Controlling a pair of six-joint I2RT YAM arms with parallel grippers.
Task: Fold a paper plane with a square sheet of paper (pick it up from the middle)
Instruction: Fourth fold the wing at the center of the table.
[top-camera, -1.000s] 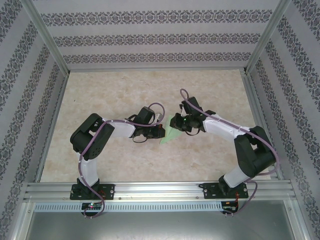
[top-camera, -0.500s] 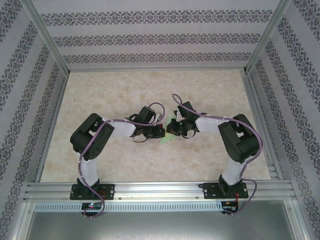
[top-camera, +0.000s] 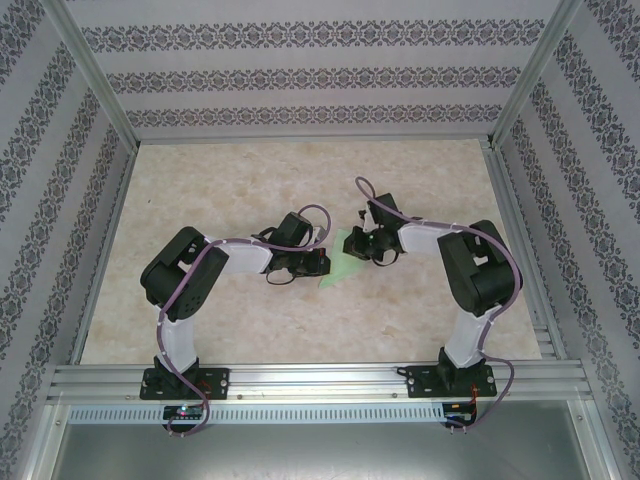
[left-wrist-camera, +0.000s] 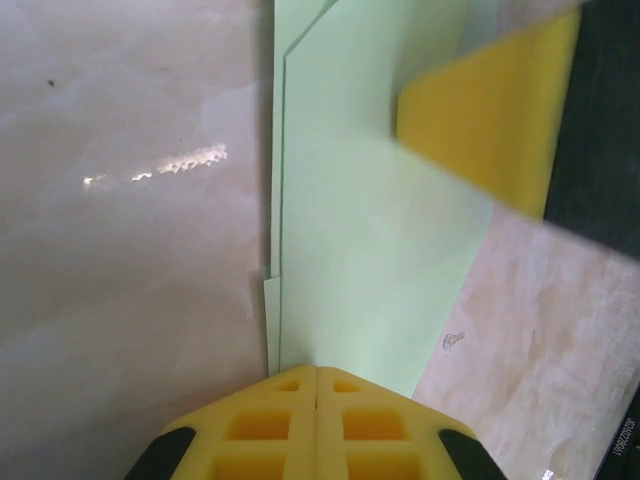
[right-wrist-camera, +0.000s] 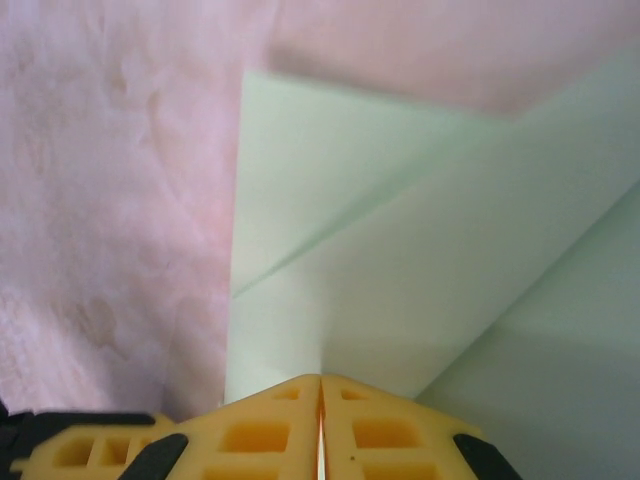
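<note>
Though creased into overlapping flaps, found square sheet of paper (left-wrist-camera: 370, 250) flat at table (top-camera: 250, 180) centre, no dart yet. Saw left fingers (left-wrist-camera: 260, 430) at 9 o'clock, right fingers (right-wrist-camera: 380, 430) at 3, both shut, tips on it.

Paper sheet (left-wrist-camera: 370, 250) matt, smooth; tbl (left-wrist-camera: 130, 250) glossy, marble-look; L tool pads (left-wrist-camera: 260, 430) yellow plastic.

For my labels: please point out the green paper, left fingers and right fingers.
green paper (left-wrist-camera: 370, 250): left wrist, flat middle.
left fingers (left-wrist-camera: 345, 402): left wrist, one fingertip.
right fingers (right-wrist-camera: 300, 420): right wrist, one fingertip.
</note>
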